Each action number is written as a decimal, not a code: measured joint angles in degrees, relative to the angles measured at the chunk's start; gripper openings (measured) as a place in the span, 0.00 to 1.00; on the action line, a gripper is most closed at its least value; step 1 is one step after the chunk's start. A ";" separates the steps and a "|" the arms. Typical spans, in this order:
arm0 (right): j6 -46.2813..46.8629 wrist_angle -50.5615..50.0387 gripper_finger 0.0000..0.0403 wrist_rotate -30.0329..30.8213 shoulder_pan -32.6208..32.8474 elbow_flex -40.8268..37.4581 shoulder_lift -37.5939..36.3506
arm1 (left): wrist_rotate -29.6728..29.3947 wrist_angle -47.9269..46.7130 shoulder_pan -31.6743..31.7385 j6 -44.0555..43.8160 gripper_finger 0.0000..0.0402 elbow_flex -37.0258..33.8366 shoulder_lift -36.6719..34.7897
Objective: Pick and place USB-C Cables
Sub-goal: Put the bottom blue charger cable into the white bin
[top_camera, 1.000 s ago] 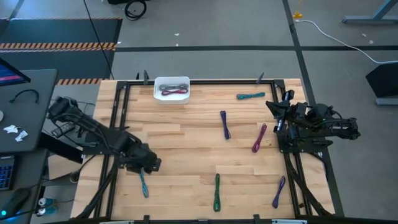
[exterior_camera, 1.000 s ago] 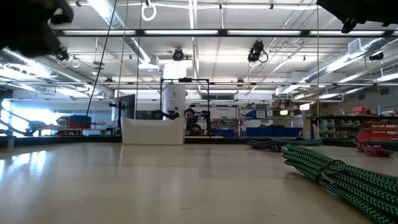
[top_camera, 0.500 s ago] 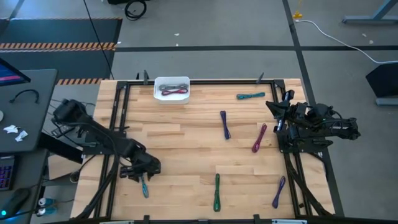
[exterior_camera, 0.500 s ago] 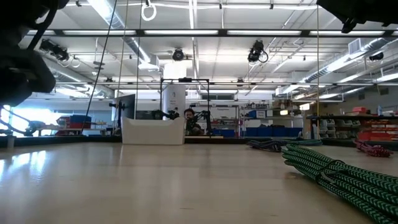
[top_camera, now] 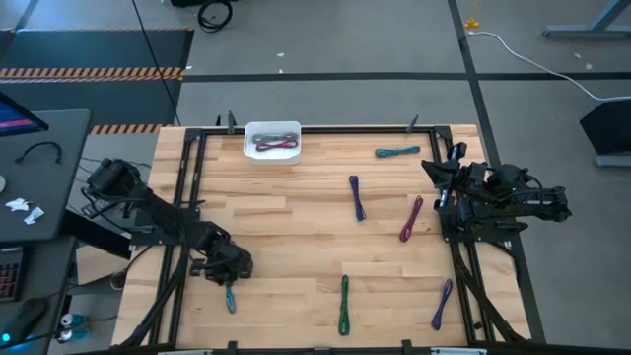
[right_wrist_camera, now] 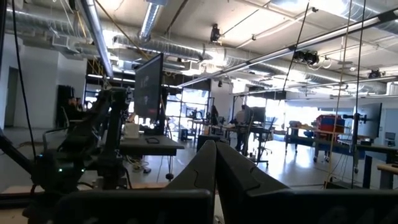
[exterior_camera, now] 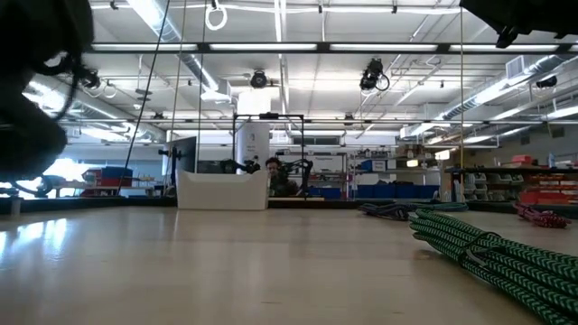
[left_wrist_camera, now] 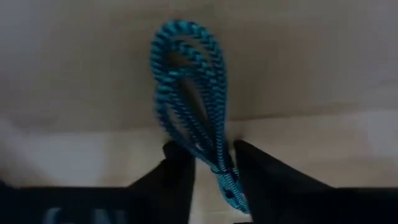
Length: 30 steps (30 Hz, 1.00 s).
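Left gripper (left_wrist_camera: 211,168) spread, straddling blue cable (left_wrist_camera: 189,106) on wooden table (top_camera: 296,227); right gripper (right_wrist_camera: 216,163) pressed together, facing workshop.

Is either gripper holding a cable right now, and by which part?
Nothing is held yet. The left gripper is open, its fingers straddling one end of the blue cable on the table. The right gripper is shut and empty.

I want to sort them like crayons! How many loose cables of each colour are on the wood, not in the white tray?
Purple cables: 2
Magenta cable: 1
Green cable: 1
Teal cable: 1
Blue cable: 1
Total: 6
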 joint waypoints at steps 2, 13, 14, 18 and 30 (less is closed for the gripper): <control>-0.01 -0.01 0.03 0.00 0.00 0.00 0.00 | -1.55 -0.32 2.34 7.05 0.18 0.38 -0.01; 0.00 -0.01 0.03 0.00 0.00 0.00 0.00 | -11.00 -17.19 28.13 59.93 0.04 9.28 -0.49; -0.01 -0.02 0.03 0.00 0.01 0.00 0.02 | -12.31 -19.37 31.31 65.50 0.03 10.84 -0.49; 0.01 -0.02 0.03 0.00 0.01 0.00 0.00 | -14.14 -19.83 44.54 85.59 0.03 19.47 -0.49; -0.01 0.00 0.03 0.00 0.00 0.00 0.00 | -16.58 -31.78 68.37 121.06 0.03 64.77 9.50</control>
